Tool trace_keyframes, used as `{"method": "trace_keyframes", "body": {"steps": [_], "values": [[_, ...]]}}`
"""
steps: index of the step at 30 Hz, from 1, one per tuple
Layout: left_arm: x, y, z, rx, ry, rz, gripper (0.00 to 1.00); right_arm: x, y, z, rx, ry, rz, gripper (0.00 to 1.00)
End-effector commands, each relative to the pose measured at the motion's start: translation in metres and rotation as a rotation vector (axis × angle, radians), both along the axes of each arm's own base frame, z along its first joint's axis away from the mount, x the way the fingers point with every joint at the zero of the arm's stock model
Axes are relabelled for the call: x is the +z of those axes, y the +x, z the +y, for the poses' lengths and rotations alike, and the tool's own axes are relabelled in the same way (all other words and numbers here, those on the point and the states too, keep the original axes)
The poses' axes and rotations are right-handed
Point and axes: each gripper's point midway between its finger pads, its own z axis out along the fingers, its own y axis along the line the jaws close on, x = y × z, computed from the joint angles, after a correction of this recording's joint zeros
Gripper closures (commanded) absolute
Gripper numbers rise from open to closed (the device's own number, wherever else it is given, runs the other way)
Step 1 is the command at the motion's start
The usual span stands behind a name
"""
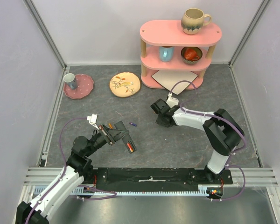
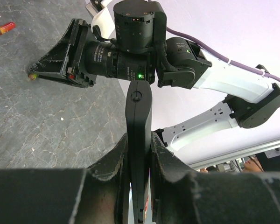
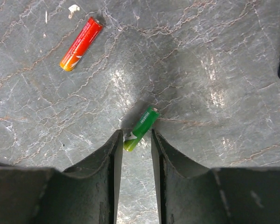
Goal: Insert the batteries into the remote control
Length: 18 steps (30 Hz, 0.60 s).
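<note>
Straddling near end of green battery [image 3: 142,125] with right gripper [image 3: 134,140], jaws part-open, not pinching; rest of cell on grey tabletop [image 3: 224,70] just past the tips. Clamping remote control [image 2: 138,107] edge-on in left gripper [image 2: 139,140], jaws tight on it.

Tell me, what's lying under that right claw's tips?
A green battery lies on the grey table between the right gripper's fingertips. In the overhead view, the gripper covers it entirely.

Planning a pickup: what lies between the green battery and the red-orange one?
Only bare tabletop between the green battery and red-orange battery, in the right wrist view.
</note>
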Motion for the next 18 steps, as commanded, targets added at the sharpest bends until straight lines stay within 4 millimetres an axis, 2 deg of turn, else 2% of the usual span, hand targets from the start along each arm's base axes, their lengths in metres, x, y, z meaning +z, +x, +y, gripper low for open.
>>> {"method": "trace_keyframes", "body": {"steps": [1,10,18], "values": [[0.0,-0.001,0.001,0.001,-0.011,-0.029,0.98,-0.011,-0.006,-0.011,0.067,-0.094,0.056,0.64],[-0.003,-0.001,0.001,-0.003,-0.009,-0.023,0.98,-0.014,-0.013,-0.023,0.216,-0.206,0.097,0.73],[-0.006,0.0,0.001,0.0,-0.004,-0.01,0.98,0.0,-0.014,-0.036,0.369,-0.307,0.077,0.78]]}}
